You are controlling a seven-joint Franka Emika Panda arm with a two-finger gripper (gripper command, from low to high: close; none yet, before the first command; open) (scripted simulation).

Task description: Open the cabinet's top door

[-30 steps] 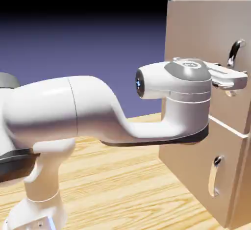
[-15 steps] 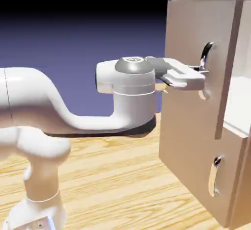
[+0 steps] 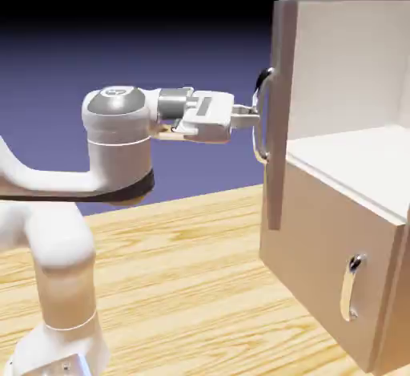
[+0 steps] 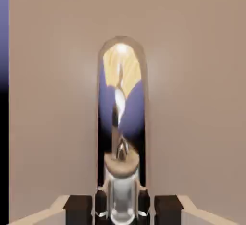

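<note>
In the exterior view, one cabinet (image 3: 336, 238) stands from two to five o'clock, with two handles. The top door (image 3: 280, 118) stands swung open at two o'clock, exposing one pale interior (image 3: 352, 70). One gripper (image 3: 255, 116) is clamped on its curved handle (image 3: 260, 146); the lower handle (image 3: 352, 288) sits at four o'clock.

The hand view alone shows two black fingertip pads (image 4: 144, 202) pressing the silver bar from nine and three o'clock, near six o'clock, with reflections along the metal.

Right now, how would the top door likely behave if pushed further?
The top door would probably stay stiff, since it looks like a flat, straight-edged panel. It would likely swing rather than slide, as it stands angled out from the cabinet. Its curved handle looks smooth and shiny, so it might be slippery.
</note>
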